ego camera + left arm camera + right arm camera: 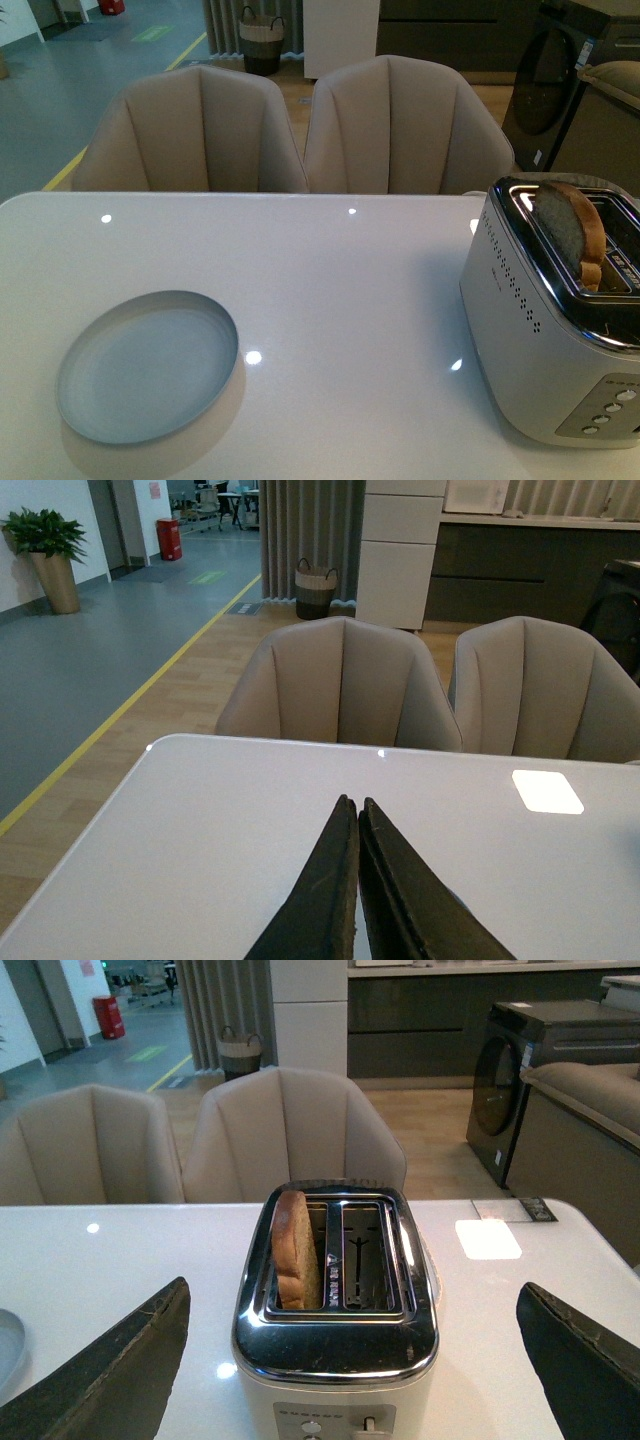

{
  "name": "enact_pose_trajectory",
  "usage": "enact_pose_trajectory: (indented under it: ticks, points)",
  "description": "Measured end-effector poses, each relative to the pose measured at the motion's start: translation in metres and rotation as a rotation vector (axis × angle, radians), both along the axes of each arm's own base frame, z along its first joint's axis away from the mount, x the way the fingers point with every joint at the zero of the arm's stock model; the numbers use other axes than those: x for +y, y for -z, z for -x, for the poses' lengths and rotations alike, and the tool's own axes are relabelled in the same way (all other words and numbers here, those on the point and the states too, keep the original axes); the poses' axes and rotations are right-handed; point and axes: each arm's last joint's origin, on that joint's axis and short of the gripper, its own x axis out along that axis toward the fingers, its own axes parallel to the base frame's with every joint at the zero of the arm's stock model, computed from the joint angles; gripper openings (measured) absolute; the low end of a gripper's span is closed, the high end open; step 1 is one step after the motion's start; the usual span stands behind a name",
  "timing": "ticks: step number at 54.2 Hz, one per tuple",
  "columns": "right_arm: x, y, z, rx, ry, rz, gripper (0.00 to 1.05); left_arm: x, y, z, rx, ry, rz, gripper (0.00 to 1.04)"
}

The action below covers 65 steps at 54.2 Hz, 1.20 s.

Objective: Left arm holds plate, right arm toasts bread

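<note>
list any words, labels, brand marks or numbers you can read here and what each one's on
No text in any view can be read as words.
Toaster: a line of print between its two slots, too small and blurred to read.
Toaster front panel: buttons only, any marks too small to tell.
Card on the table: dark printing, illegible.
Plate and bread: no markings visible.

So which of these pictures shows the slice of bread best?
The right wrist view: the bread stands in one toaster slot, seen from close. The front view shows it at the table's right side. The left wrist view does not show it.
</note>
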Motion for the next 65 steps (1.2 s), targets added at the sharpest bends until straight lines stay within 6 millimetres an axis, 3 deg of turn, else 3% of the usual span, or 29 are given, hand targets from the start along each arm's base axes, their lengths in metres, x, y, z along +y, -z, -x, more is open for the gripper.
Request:
enact_pose_trajectory:
  ticks: [51, 65]
  points:
    - [0.0, 0.0, 0.0, 0.0, 0.0, 0.0, 0.96, 0.0, 0.0, 0.036, 0.0, 0.0, 0.0, 0.03]
    - [0.0, 0.0, 0.0, 0.0, 0.0, 0.0, 0.96, 0.0, 0.0, 0.037, -0.009, 0.0, 0.0, 0.03]
